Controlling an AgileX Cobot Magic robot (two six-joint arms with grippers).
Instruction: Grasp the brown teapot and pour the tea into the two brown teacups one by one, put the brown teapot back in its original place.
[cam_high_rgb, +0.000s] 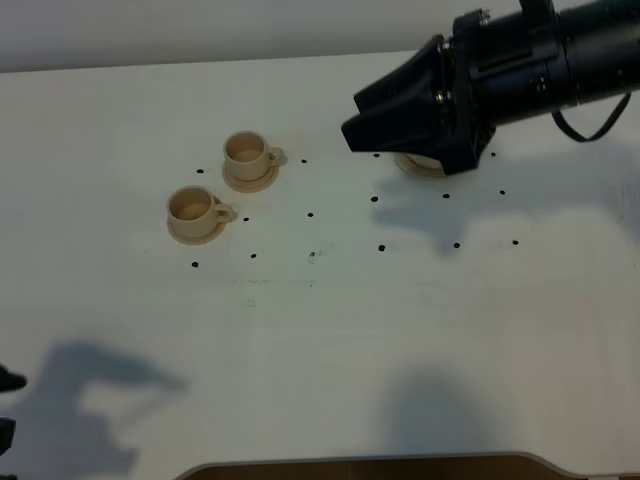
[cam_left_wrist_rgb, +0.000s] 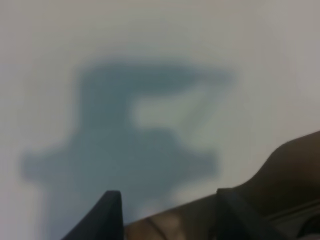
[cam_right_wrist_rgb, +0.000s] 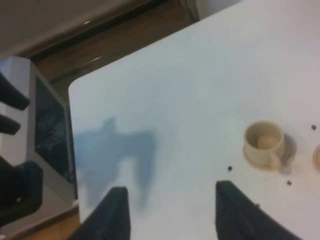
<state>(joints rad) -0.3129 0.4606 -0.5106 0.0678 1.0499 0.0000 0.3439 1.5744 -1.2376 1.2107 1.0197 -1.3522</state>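
The two brown teacups stand on their saucers left of the table's middle, one (cam_high_rgb: 250, 155) farther back and one (cam_high_rgb: 195, 208) nearer. My right gripper (cam_high_rgb: 352, 115) hovers high at the back right, pointing toward them. In the right wrist view its jaws (cam_right_wrist_rgb: 171, 187) stand open with nothing between them, and one teacup (cam_right_wrist_rgb: 264, 142) shows ahead. Only a tan rounded edge (cam_high_rgb: 420, 166) shows under the right arm; I cannot tell whether it is the original place or the brown teapot. No teapot shows clearly. My left gripper (cam_left_wrist_rgb: 169, 192) is open over bare table at the front left.
Small black dots (cam_high_rgb: 311, 214) mark the white table (cam_high_rgb: 330, 330). A brown edge (cam_high_rgb: 370, 466) runs along the table's front. Arm shadows fall on the front left and under the right arm. A grey cabinet (cam_right_wrist_rgb: 47, 130) stands beyond the table's corner in the right wrist view.
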